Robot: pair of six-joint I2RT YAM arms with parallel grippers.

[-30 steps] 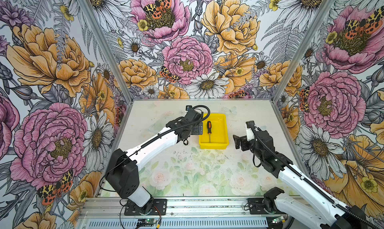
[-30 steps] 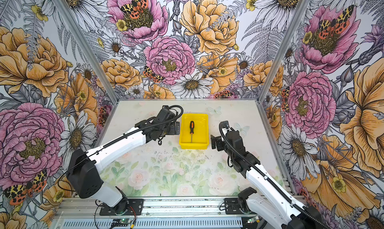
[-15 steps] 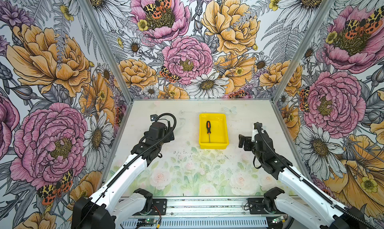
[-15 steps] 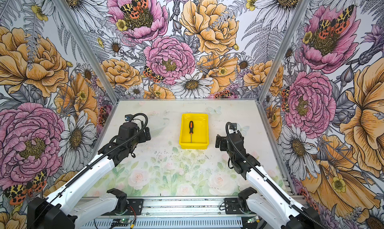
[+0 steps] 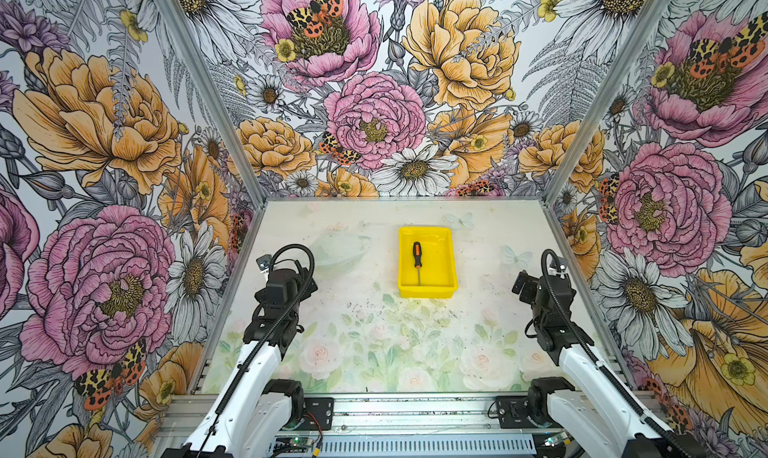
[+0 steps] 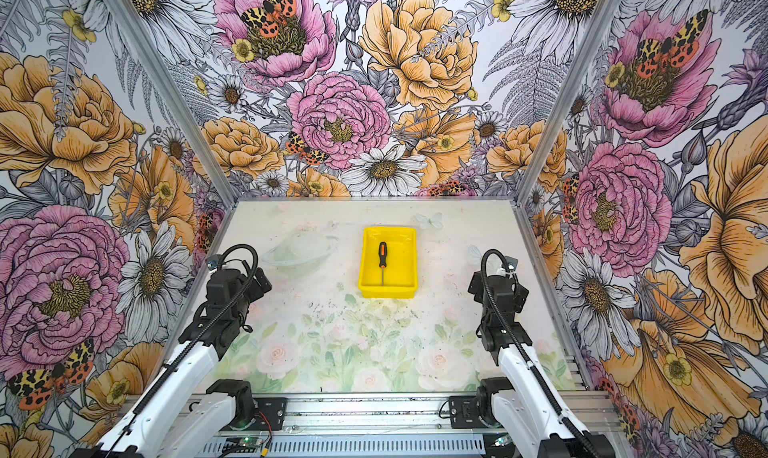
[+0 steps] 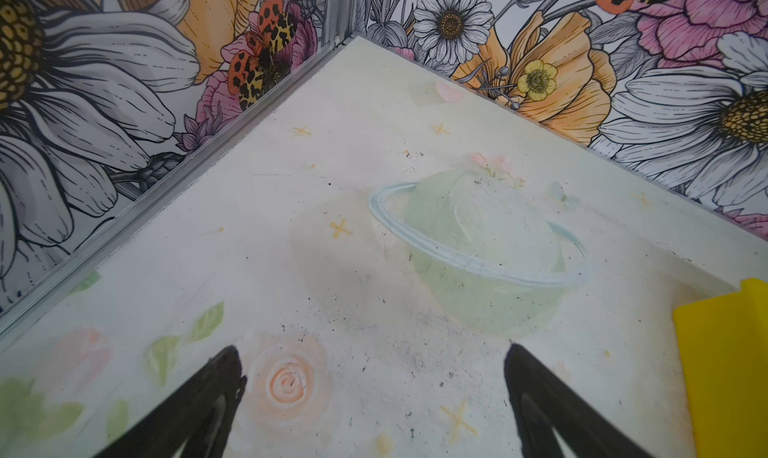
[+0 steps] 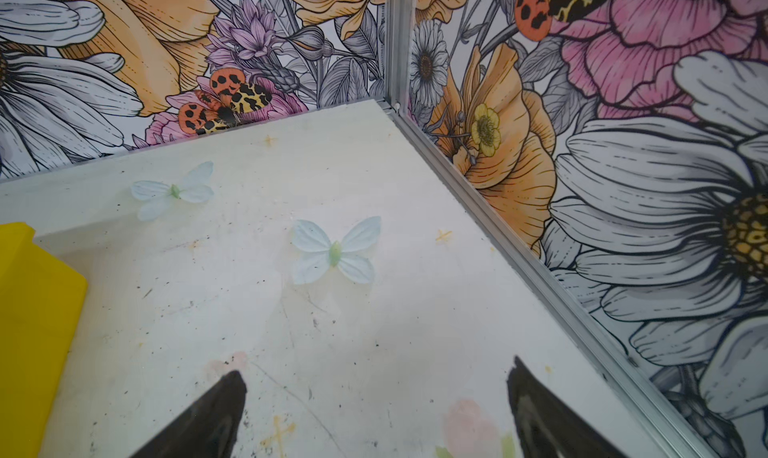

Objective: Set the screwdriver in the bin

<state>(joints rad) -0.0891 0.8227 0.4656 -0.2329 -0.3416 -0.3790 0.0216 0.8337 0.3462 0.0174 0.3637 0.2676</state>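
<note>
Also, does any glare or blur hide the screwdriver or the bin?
In both top views: sharp, evenly lit; pale glare inside the bin at its far wall, the screwdriver reads clearly. In both wrist views: slightly soft; only a corner of the bin shows.

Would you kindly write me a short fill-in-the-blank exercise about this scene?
The screwdriver lies inside the ____ bin.
Its handle is orange and ____.
The left hand is ____, gripping nothing.
The right hand, also open, holds ____.
Missing words: yellow; black; open; nothing.
</note>
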